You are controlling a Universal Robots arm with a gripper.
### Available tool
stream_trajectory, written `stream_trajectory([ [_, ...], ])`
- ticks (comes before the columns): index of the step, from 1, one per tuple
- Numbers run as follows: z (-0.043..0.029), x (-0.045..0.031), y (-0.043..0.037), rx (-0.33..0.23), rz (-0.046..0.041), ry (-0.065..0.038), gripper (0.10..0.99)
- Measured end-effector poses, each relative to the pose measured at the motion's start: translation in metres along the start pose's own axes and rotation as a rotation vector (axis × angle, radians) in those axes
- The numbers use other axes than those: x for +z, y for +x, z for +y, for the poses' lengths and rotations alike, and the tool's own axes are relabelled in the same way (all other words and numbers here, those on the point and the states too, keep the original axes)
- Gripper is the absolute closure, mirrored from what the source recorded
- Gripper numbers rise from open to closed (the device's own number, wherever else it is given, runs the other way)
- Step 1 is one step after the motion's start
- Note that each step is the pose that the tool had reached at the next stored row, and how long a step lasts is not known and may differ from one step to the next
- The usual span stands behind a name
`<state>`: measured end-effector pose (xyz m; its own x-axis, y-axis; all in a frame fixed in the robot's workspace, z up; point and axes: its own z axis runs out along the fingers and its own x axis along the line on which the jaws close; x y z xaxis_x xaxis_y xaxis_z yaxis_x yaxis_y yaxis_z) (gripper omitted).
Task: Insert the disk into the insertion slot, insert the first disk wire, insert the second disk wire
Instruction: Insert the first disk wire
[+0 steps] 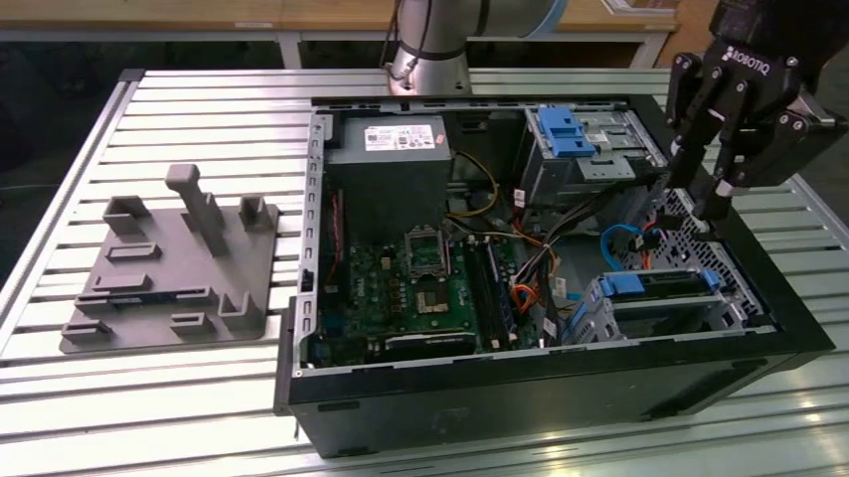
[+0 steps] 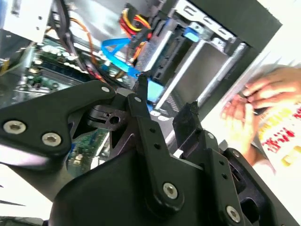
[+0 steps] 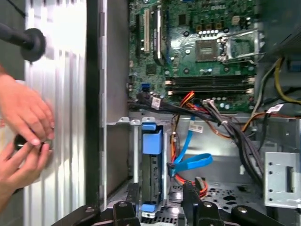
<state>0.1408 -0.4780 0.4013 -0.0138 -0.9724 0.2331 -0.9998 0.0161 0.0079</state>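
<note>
hand [image 1: 698, 196], fingers [image 1: 679, 149] spread, above the disk [image 1: 659, 283] inside the insertion slot [image 1: 670, 307]

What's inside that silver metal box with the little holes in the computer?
A flat disk in a bright blue plastic carrier sits inside the perforated silver metal cage. Its blue end shows; the cage walls hide most of the rest.

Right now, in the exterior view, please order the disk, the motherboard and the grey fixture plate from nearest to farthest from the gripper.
1. The disk, under the gripper, exterior view's right.
2. The motherboard, middle of the case.
3. The grey fixture plate, outside the case, exterior view's left.
</note>
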Motion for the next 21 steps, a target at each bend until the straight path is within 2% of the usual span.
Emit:
stream_trajectory([
  [2, -0.0019, 0.0001, -0.002, 0.0, 0.0239, 0.0, 0.588],
  [4, -0.0034, 0.0011, -0.0051, 0.002, 0.0318, 0.0, 0.608],
  [5, -0.0042, 0.0019, -0.0065, 0.004, 0.0336, 0.0, 0.671],
  [6, -0.005, 0.0027, -0.008, 0.005, 0.0352, -0.001, 0.671],
  [7, -0.006, 0.0037, -0.0095, 0.007, 0.0361, -0.001, 0.737],
  [10, -0.0098, 0.0072, -0.0118, 0.017, 0.0364, -0.004, 0.737],
  [15, -0.0103, 0.0143, -0.0135, 0.092, 0.0359, -0.023, 0.737],
  [16, -0.011, 0.0156, -0.0151, 0.096, 0.036, -0.024, 0.737],
  [21, -0.0129, 0.0167, -0.038, 0.096, 0.0397, -0.024, 0.737],
])
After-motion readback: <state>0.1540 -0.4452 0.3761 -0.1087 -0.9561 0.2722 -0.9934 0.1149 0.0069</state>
